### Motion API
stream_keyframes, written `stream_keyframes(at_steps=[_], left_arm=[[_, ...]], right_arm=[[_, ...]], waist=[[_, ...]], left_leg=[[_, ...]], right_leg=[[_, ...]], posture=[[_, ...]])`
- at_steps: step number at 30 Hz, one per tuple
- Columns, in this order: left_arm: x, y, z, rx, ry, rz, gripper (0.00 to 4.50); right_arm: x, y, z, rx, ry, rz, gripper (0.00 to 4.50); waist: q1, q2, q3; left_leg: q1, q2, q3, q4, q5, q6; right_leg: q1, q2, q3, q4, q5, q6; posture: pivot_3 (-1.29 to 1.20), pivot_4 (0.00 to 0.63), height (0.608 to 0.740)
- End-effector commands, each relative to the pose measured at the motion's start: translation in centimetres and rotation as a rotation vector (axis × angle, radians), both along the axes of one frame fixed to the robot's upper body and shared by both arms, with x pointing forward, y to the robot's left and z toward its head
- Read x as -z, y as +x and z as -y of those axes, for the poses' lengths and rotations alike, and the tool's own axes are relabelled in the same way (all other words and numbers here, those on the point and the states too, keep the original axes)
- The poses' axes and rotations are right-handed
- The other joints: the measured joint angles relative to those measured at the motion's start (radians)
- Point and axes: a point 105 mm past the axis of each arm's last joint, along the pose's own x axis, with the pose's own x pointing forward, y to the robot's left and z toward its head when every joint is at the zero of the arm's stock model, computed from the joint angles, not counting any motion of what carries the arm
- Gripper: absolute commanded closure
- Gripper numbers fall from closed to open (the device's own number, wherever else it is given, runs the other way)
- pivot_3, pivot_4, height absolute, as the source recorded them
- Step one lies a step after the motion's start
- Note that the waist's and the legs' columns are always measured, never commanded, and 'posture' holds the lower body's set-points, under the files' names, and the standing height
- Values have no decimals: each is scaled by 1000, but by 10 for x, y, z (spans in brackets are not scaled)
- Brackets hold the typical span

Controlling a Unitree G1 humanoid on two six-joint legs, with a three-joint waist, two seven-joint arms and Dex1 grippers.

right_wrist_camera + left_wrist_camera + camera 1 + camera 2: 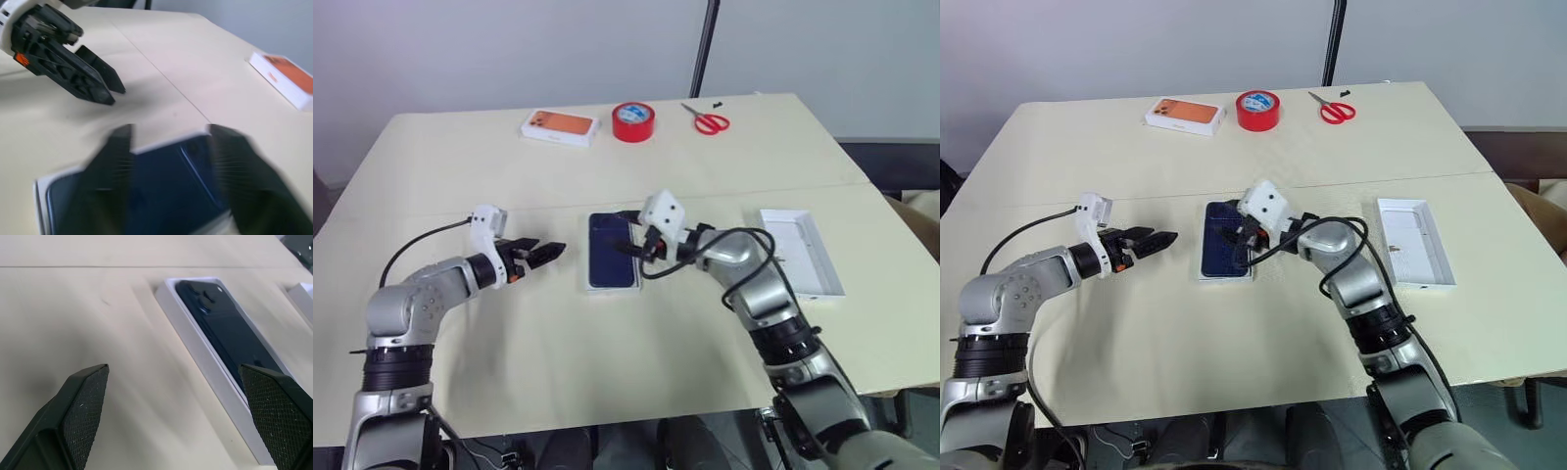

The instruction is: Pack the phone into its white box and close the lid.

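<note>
Silver arms, black joint rings, white wrist camera blocks, black cables, textured black fingers (83,411).

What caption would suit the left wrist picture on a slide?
Open left gripper hovering over the table beside the phone lying in its white box.

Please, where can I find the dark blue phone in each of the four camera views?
Left eye view: the phone at table centre, in the white box.
Right eye view: centre.
Left wrist view: beyond the open left gripper.
Right wrist view: under the right gripper.
Shared landmark: the white box rim.
</note>
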Motion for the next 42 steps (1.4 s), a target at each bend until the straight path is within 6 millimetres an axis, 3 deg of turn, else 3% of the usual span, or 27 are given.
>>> stream_keyframes(at_steps=[1, 13, 21, 25, 30, 36, 42], left_arm=[[-14, 0, -3, -8, -40, 62, 0], [-7, -7, 1, -22, -76, 38, 0], [-6, -5, 7, -22, -77, 36, 0], [-7, -4, 9, -20, -77, 34, 0], [-7, -2, 10, -17, -87, 27, 0], [-11, 3, 6, -36, -95, 40, 0], [-13, 19, -27, -216, -115, 52, 0]], right_arm=[[4, 5, -10, 0, -54, 50, 3883], [34, -2, -33, -91, -127, -13, 3883], [64, 13, 3, 4, -336, 18, 3883], [63, 14, 17, 25, -332, 5, 3883], [55, 9, 14, 21, -247, -26, 3883], [15, 6, -11, -17, -93, 6, 3883], [18, 7, -37, -65, -136, 31, 3883]], waist=[[-1, 0, 0], [-30, 0, 0], [-26, 0, 0], [-23, 0, -1], [-22, 0, -1], [-26, 0, -1], [-25, 0, -1]], left_leg=[[0, 0, 0, 0, 0, 0], [0, 0, 0, 0, 0, 0], [0, 0, 0, 0, 0, 0], [0, 0, 0, 1, 0, 0], [0, 0, 0, 1, 0, 0], [0, 0, 0, 0, 0, 0], [0, 0, 0, 0, 0, 0]], right_leg=[[0, 0, 0, 0, 0, 0], [-3, 0, 0, 5, 0, 0], [-2, -1, 0, 6, 0, 0], [-2, -1, 0, 6, 0, 0], [-2, -1, 0, 6, 0, 0], [-3, 0, 0, 7, 0, 0], [-3, 0, 0, 7, 0, 0]], posture=[[0, 150, 740], [0, 150, 740], [0, 150, 740], [0, 150, 740], [0, 150, 740], [0, 150, 740], [0, 150, 740]])
